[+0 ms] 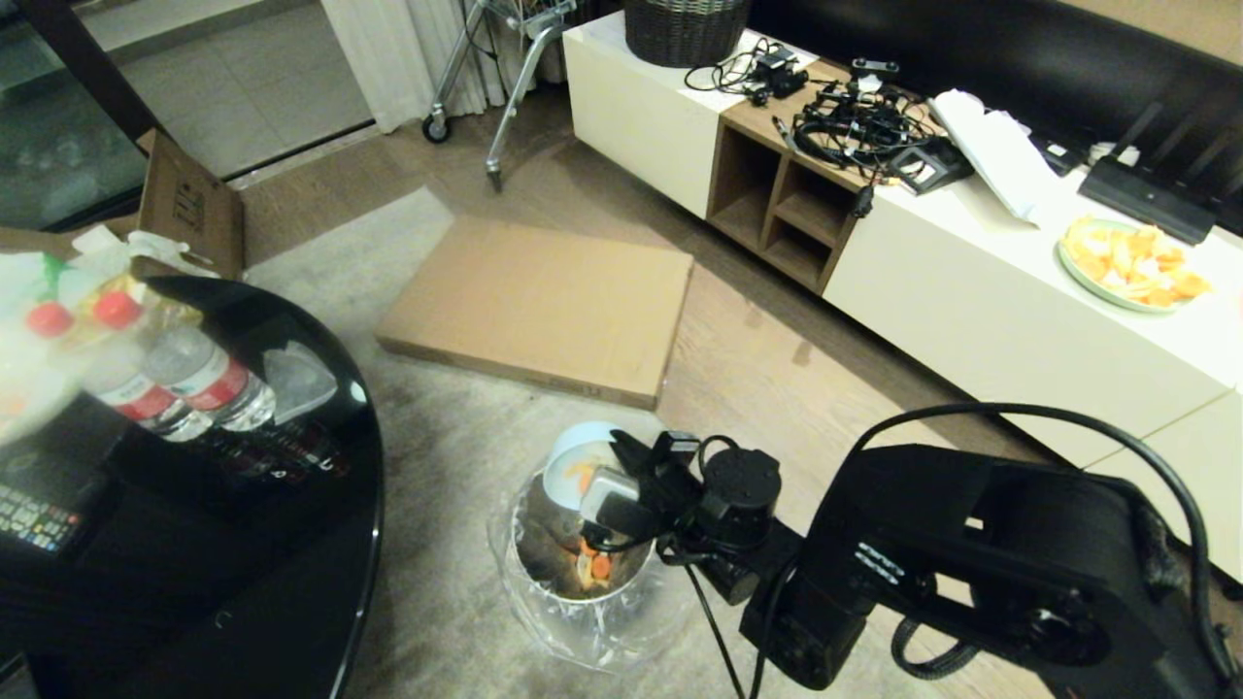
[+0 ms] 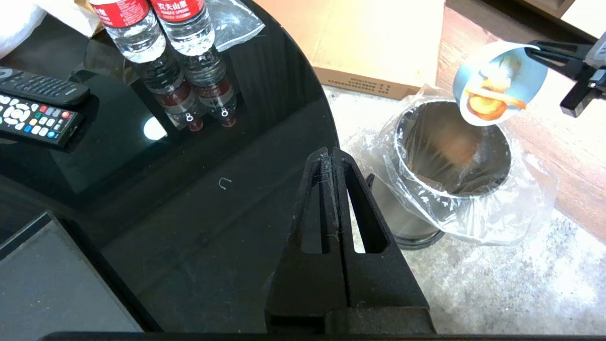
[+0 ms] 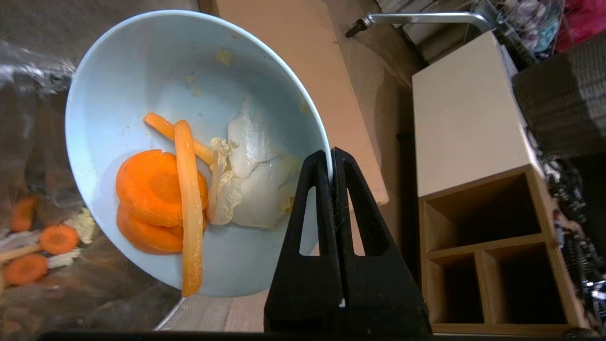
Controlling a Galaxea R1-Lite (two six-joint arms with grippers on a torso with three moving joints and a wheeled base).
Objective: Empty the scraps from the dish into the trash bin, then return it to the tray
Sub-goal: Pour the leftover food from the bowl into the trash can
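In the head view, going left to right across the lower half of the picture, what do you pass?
Black round table with two water bottles → trash bin, the tilted dish above its far rim → right gripper pinching the dish's rim → the right arm's black body.

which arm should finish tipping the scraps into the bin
Right. The right gripper is already shut on the rim of the dish, tilted over the trash bin with scraps clinging inside. The left gripper sits shut above the black table, holding nothing.
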